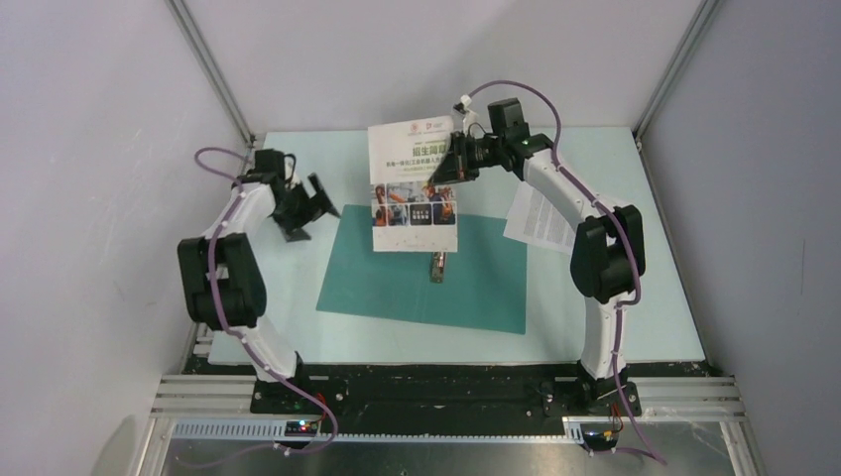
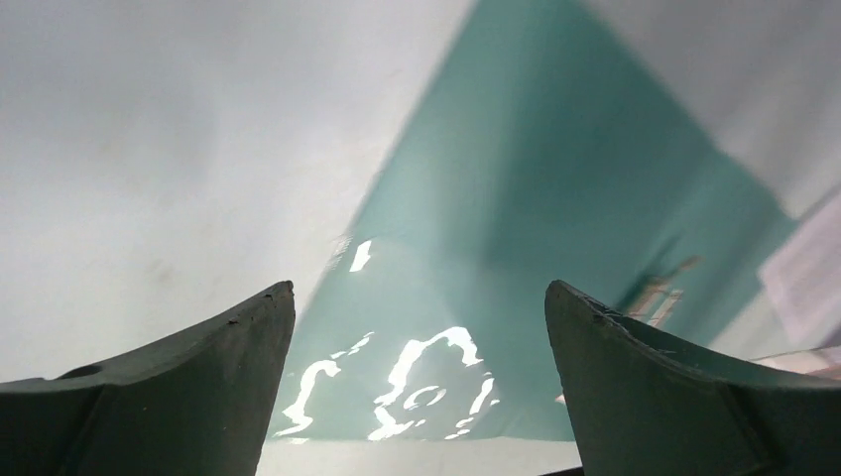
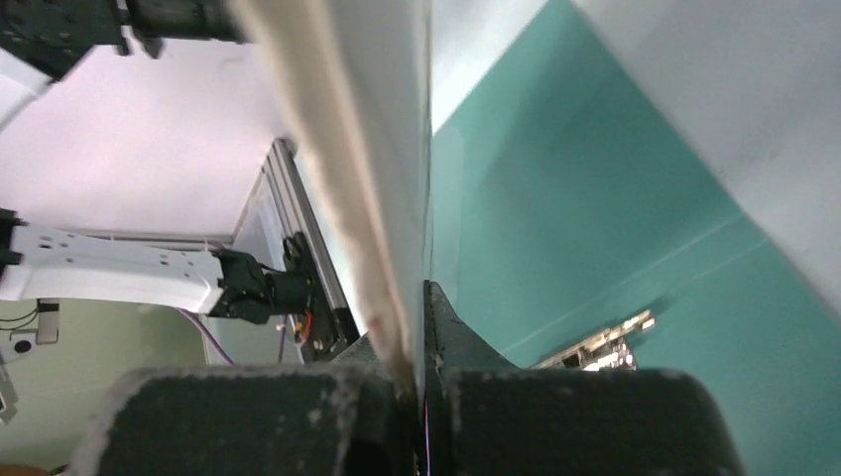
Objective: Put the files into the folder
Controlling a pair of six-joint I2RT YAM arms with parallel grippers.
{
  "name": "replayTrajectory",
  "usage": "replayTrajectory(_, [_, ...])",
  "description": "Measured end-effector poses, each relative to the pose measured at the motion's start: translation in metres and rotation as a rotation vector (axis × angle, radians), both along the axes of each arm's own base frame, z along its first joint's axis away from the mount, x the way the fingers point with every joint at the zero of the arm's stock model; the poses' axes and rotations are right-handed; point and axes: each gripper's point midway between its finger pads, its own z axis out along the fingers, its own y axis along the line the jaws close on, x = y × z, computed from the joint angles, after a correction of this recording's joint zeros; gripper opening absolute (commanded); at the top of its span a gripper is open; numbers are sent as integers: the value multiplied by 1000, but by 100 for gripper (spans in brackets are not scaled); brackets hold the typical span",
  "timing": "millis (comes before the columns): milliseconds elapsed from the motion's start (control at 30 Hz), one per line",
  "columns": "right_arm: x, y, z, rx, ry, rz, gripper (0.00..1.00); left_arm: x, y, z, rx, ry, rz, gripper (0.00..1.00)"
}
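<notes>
**A:** Two sheets to file, and we hold one. The brochure page (image 1: 415, 183) is pinched by its right edge in our right jaws, which are closed flat on the paper.

**B:** How does it hang?

**A:** Upright, long axis roughly vertical, over the far half of the folder (image 1: 397, 283). The folder lies spread flat across the middle of the worktop (image 1: 664, 297), long axis left to right. So our target is below the jaws and a little toward the near edge.

**B:** Anything in the way?

**A:** The metal clip (image 1: 437, 266) sits just under the sheet's lower edge. We judge the paper could snag there on the way down.

**B:** And our left side?

**A:** Our left jaws stand wide, holding nothing, near the folder's far left corner.

**B:** The other sheet?

**A:** The text page (image 1: 536, 213) lies flat toward the right edge, partly under our right arm (image 1: 595, 248). Whether it touches the folder, we cannot tell.
</notes>
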Motion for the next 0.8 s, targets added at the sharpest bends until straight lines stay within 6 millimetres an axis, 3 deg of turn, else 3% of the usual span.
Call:
replayTrajectory(100, [-12, -5, -22, -49, 19, 10, 0, -40, 29, -16, 73, 69, 61, 100])
replayTrajectory(233, [-20, -16, -61, -148, 73, -16, 0, -95, 39, -44, 127, 190, 99, 100])
replayTrajectory(333, [-23, -23, -79, -217, 88, -40, 0, -130, 46, -63, 133, 291, 140, 100])
replayTrajectory(500, [-33, -24, -101, -288, 102, -41, 0, -152, 60, -78, 104, 360, 229, 100])
replayTrajectory(667, [-51, -26, -124, -335, 160, -24, 0, -157, 57, -80, 81, 350, 242, 100])
replayTrajectory(800, [-59, -25, -129, -342, 185, -17, 0, -162, 49, -79, 48, 326, 234, 100])
